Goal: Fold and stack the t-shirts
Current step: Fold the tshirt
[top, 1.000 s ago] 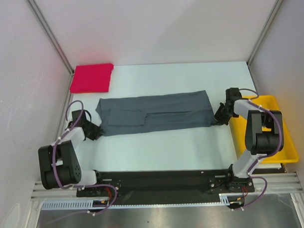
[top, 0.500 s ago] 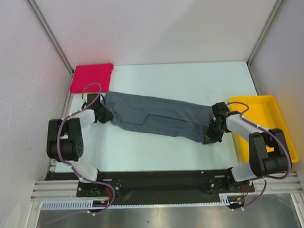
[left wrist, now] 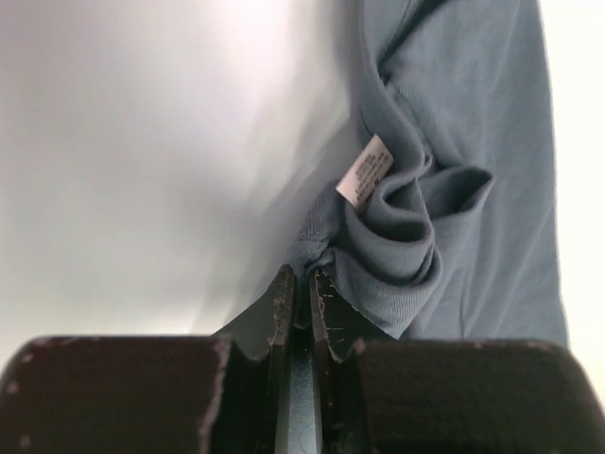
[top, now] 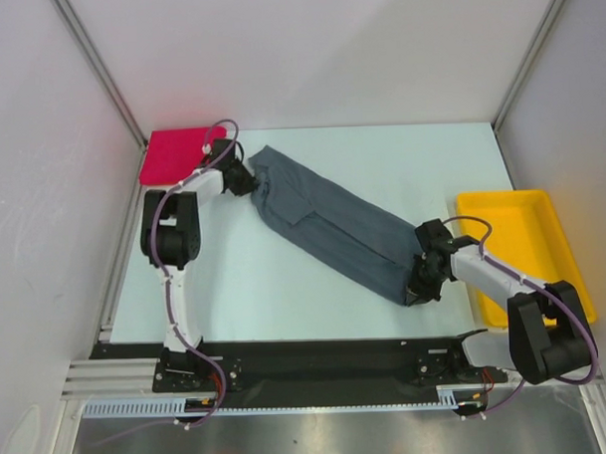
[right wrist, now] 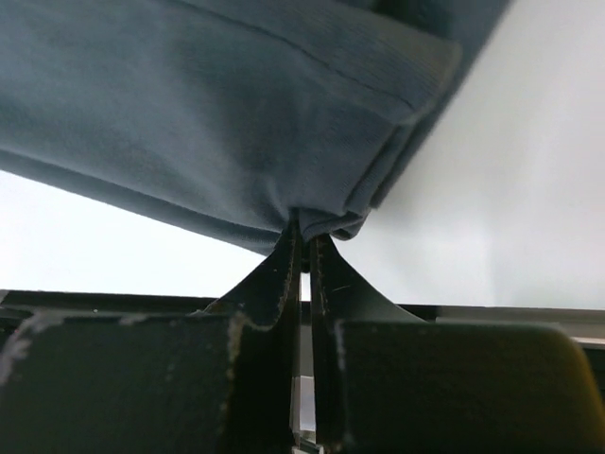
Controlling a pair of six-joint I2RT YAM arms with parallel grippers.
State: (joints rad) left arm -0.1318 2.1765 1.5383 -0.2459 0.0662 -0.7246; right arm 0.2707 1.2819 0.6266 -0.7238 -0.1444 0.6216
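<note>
Two ends of grey shirt (top: 333, 231) pinched — left pincer (top: 250, 182) far end, right pincer (top: 418, 284) near end, diagonal.

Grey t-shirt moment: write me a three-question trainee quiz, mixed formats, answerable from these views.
1. True or false: the left gripper and the right gripper are each shut on an end of the grey t-shirt.
2. Where does the folded red t-shirt lie? A) at the far-left corner of the table; B) at its near-right corner; C) on top of the grey t-shirt.
3. Which wrist view shows a white care label?
Key: 1 true; 2 A; 3 left wrist.
</note>
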